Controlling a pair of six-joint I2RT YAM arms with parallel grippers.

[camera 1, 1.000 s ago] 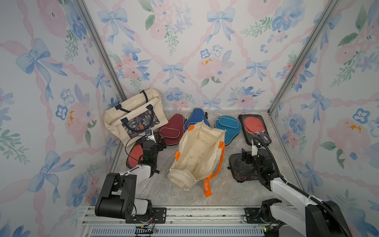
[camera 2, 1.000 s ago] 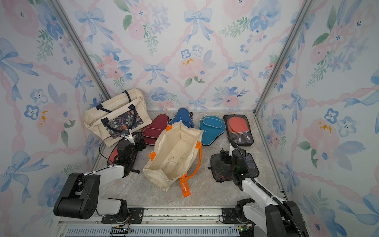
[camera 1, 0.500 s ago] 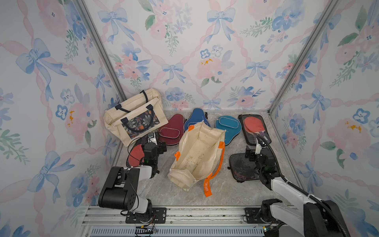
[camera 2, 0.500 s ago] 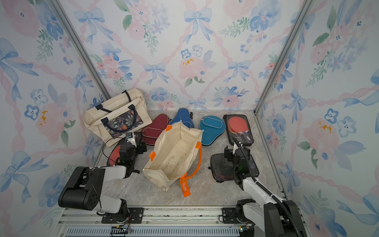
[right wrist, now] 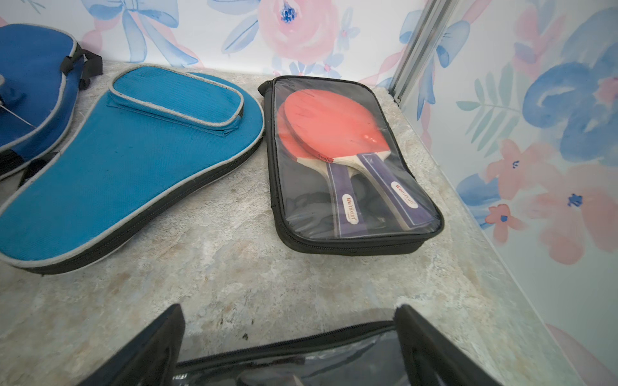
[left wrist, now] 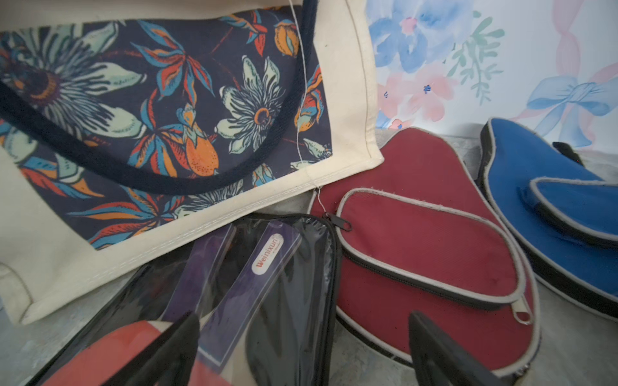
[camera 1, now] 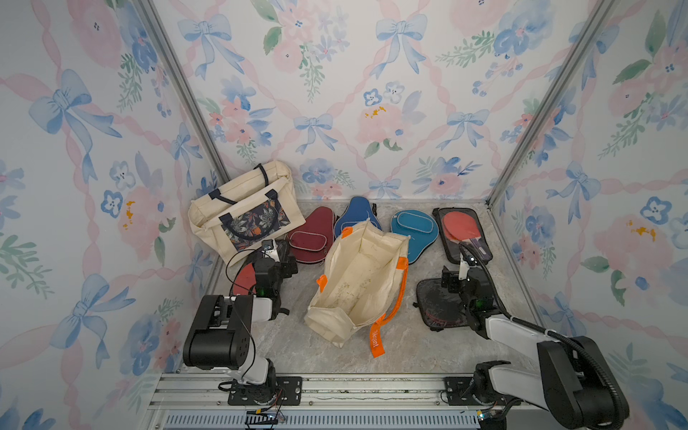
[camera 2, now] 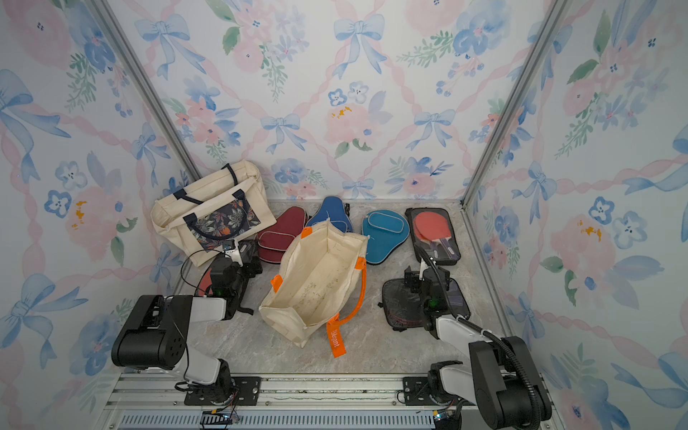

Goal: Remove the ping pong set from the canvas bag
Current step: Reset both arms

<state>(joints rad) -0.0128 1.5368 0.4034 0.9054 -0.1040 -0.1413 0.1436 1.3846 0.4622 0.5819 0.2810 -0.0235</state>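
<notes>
Canvas bag (camera 1: pixel 357 275) lies open at centre; L gripper (left wrist: pixel 301 351) over left pouch (left wrist: pixel 274 284), R gripper (right wrist: pixel 291 347) over right pouch (right wrist: pixel 301 362), fingers on both spread wide.

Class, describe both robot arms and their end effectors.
The left arm and right arm pair black boxy joints with white links. Left end effector and right end effector have black tapered fingers. A ribbed black cable follows the right arm.

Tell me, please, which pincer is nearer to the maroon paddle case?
Left. The left pincer is open just beside the maroon case, above a clear pouch; the right pincer is across the canvas bag from it, above a dark pouch.
</notes>
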